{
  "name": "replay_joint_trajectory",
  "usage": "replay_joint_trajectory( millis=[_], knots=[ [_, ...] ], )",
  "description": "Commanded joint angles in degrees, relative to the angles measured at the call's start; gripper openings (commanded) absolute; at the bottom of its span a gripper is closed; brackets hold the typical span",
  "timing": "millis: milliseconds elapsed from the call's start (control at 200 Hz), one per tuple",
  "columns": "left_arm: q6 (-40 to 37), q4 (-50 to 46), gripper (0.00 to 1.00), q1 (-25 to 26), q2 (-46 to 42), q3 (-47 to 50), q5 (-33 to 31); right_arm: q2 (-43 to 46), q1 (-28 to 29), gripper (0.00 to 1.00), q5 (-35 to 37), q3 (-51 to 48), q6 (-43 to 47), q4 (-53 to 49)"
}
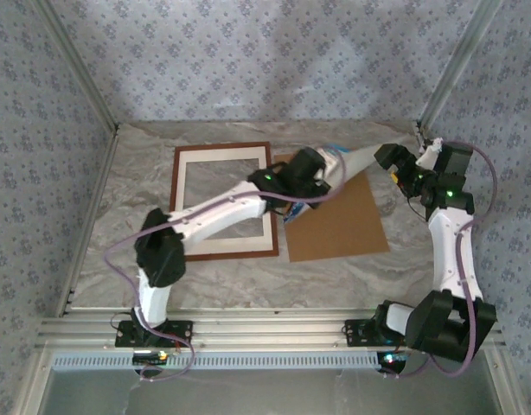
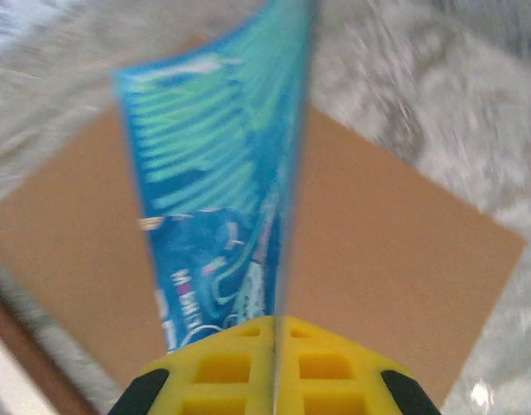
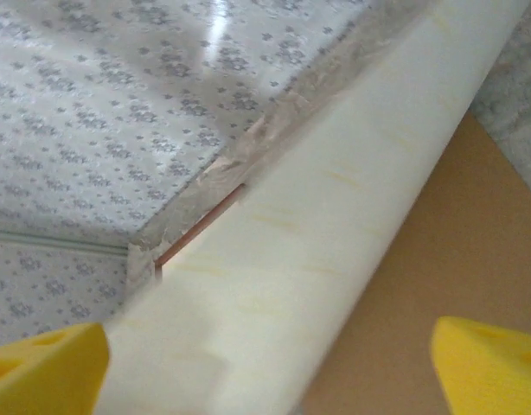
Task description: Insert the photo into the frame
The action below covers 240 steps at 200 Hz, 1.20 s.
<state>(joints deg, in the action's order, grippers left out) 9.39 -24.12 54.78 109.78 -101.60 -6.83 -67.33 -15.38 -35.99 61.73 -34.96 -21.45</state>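
Step in hand: carrying the photo [image 2: 222, 173] across to the frame [image 1: 220, 145].

Present state:
- Left fingers [image 2: 227, 367]: clenched on the near edge of the photo, which stands upright and edge-on.
- Right fingers [image 3: 45, 367]: spread wide and released, one on either side of the photo's pale back, not gripping it.
- Photo: in the air, curled, above the brown board [image 1: 352, 220], just right of the frame.
- Frame: flat on the bench [image 1: 248, 277], left of the board, with a cream mat [image 1: 231, 245] inside it.

Recommended procedure:
1. Withdraw the right fingers clear of the sheet before any sideways travel, to avoid snagging the far edge.
2. Hold the left grip firm; a thin sheet is likely to bow or slip.
3. Swing left until centred over the opening.
4. Rotate from upright to flat. Cannot tell whether the frame lies face up or face down; check before choosing which side goes down.
5. Seat one edge against the inner moulding first, then lay the rest down.
6. Release only once all corners sit inside the moulding.
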Motion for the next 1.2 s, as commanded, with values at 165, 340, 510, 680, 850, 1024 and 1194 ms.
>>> replay_joint_trajectory(
  millis=[165,340,510,680,850,1024,1194],
  knots=[
    [19.84,15.41,0.00,-11.42,-15.75,17.30,3.31,1.72,6.78,1.00,6.47,-2.50,-0.23,2.18],
    [34.33,25.78,0.00,-18.81,-23.78,32.63,2.94,-0.91,15.77,1.00,11.25,-5.01,0.98,5.80],
    [42.15,28.61,0.00,-20.82,-28.80,42.11,-2.41,-5.39,25.30,1.00,15.13,-7.10,0.72,10.49],
    [49.24,28.75,0.00,-20.83,-31.52,48.17,-5.71,-10.80,31.54,1.00,16.65,-9.76,-2.95,16.04],
    [56.06,29.02,0.00,-20.75,-34.32,54.07,-7.46,-16.13,36.78,1.00,22.94,-9.51,-3.75,15.68],
    [62.22,29.52,0.00,-19.96,-38.08,59.31,-9.10,-21.68,39.25,1.00,17.73,-10.66,-5.67,22.19],
    [64.90,27.62,0.00,-19.50,-42.16,62.18,-9.34,-27.82,40.54,1.00,14.08,-11.10,-10.19,29.45]
  ],
)
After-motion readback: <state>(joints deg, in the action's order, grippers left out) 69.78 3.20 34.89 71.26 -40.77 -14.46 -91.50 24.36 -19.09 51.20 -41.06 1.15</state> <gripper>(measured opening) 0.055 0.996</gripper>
